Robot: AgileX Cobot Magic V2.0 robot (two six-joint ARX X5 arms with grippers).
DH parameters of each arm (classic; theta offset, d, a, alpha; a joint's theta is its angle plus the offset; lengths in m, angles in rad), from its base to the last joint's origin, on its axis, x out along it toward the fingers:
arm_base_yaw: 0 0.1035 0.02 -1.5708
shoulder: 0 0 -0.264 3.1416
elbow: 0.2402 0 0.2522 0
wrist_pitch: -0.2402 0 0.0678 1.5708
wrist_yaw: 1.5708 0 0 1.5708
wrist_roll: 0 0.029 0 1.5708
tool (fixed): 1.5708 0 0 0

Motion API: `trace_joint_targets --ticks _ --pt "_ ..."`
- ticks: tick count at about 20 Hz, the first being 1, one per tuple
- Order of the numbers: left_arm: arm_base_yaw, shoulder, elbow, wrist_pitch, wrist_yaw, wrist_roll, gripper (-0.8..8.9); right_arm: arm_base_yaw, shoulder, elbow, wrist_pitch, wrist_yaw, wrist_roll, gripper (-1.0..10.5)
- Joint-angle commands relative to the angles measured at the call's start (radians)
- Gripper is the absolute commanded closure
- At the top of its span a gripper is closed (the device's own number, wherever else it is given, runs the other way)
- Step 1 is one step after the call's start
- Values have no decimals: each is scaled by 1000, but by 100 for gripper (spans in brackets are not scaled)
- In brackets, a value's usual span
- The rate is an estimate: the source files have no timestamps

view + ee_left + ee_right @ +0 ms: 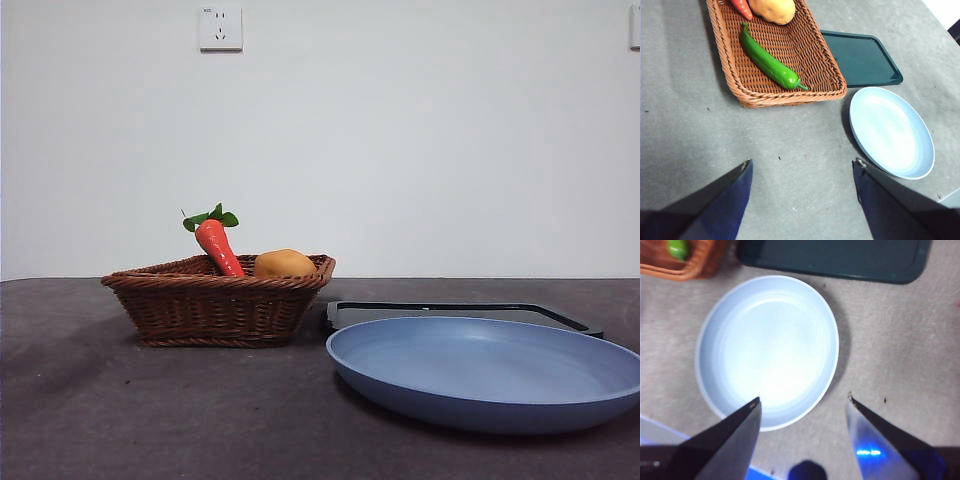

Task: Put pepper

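Note:
The long glossy green pepper (769, 63) lies inside the brown wicker basket (730, 60), next to a red-orange carrot-shaped vegetable (742, 7) and a yellow-orange lump (773, 10). In the front view the pepper is hidden below the basket's rim (215, 283). My left gripper (802, 167) is open and empty above the grey table, short of the basket. My right gripper (804, 400) is open and empty above the near edge of the light-blue plate (767, 347). A bit of the pepper (677, 248) shows at a corner of the right wrist view. Neither arm shows in the front view.
The blue plate (490, 372) (892, 131) sits right of the basket. A dark green flat tray (860, 59) (455, 312) (835, 260) lies behind the plate. A wall with a socket (220, 27) stands behind the table.

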Motion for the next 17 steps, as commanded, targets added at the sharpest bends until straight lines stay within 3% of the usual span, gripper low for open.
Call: trace_joint_targets --ticks 1,10,17 --pt "1 1 18 11 4 14 462 3 103 14 44 -1 -5 649" --pt "1 1 18 25 4 14 462 37 449 14 204 4 -5 650" --pt "1 1 18 25 3 11 462 65 581 14 293 3 -5 678"
